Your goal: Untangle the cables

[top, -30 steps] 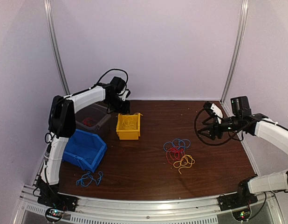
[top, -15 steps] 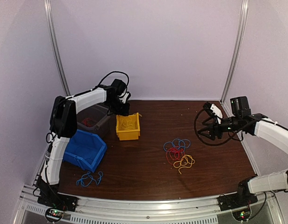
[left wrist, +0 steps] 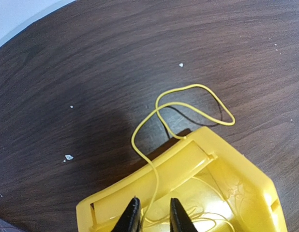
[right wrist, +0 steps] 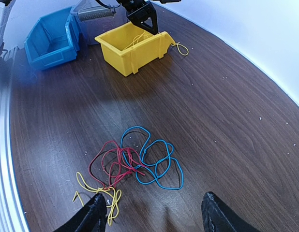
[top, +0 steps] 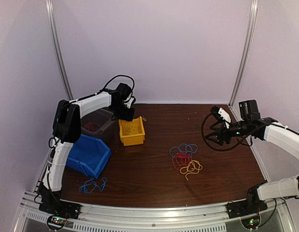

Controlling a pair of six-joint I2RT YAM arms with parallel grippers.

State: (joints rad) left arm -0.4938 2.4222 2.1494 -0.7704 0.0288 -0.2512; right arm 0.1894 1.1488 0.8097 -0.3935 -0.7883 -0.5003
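Both jaws gape: left astride yellow cable [left wrist: 133,137] at bin [left wrist: 188,159] rim, right facing tangle [right wrist: 135,162].

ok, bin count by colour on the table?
Yellow bin: 1
Blue bin: 1
Dark grey bin: 1
Total: 3
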